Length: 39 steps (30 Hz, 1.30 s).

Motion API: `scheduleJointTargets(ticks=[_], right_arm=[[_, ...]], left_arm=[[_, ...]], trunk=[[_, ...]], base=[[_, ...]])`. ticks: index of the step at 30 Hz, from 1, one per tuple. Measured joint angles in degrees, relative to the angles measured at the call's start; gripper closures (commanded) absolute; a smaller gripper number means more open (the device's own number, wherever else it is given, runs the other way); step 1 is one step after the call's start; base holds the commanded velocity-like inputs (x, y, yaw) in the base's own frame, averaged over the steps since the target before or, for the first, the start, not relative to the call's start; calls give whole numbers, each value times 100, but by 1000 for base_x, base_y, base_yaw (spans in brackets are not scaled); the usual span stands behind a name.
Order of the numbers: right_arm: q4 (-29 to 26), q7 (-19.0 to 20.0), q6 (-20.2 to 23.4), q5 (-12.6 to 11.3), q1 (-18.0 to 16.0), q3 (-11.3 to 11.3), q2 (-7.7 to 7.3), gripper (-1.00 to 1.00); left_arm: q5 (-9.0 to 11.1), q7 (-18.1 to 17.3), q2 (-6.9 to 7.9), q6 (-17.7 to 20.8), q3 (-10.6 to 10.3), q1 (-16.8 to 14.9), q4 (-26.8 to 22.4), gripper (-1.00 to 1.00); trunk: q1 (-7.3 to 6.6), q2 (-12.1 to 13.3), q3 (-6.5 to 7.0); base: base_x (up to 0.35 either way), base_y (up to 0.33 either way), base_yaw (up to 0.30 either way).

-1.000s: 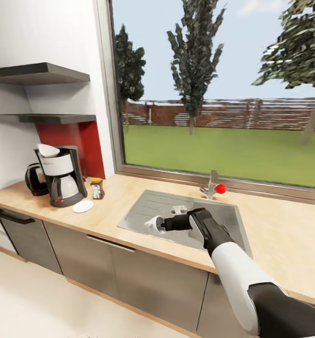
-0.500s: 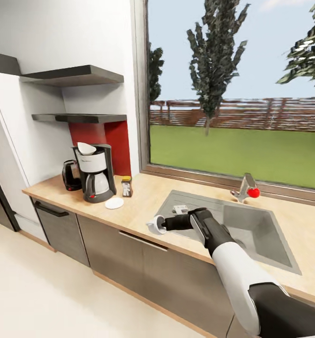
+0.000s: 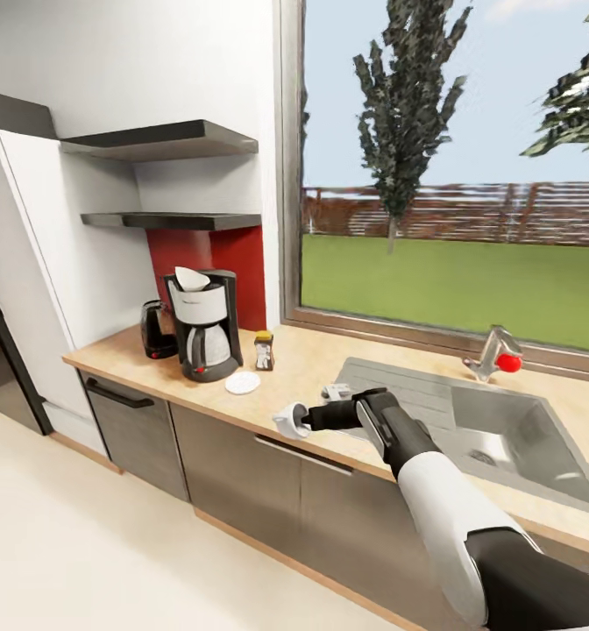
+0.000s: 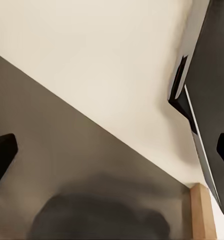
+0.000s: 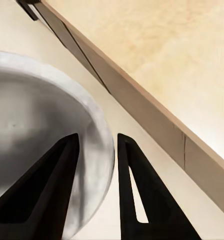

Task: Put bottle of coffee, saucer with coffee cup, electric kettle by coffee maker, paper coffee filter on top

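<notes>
The right gripper (image 3: 305, 419) is closed on the rim of the coffee cup (image 3: 287, 420), one finger inside and one outside, holding it at the front edge of the countertop (image 3: 316, 372), well apart from the saucer (image 3: 242, 382). Carry the cup level toward the saucer, lower it centred, and release only once it rests flat; avoid the nearby bottle of coffee (image 3: 264, 350). Count: one coffee maker (image 3: 205, 329) with one paper filter (image 3: 190, 279) on top, one kettle (image 3: 156, 330), one bottle, one saucer, one cup. The left gripper (image 4: 112, 150) has its fingertips wide apart, holding nothing.
</notes>
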Motion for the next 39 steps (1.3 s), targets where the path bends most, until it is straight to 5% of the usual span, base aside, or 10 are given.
scheduleJointTargets(ticks=[32,39], right_arm=[[-20,40,8,4,-1,-33,15,100],[6,163,13,5,-2,-216,-9,100]], left_arm=[[-3,-1,-7,0,-4,0,-8,-100],[-9,16,1,11,-20,-10,-8,-100]], trunk=[[0,0,0],[0,0,0]], base=[[154,329,-44],[154,310,0]])
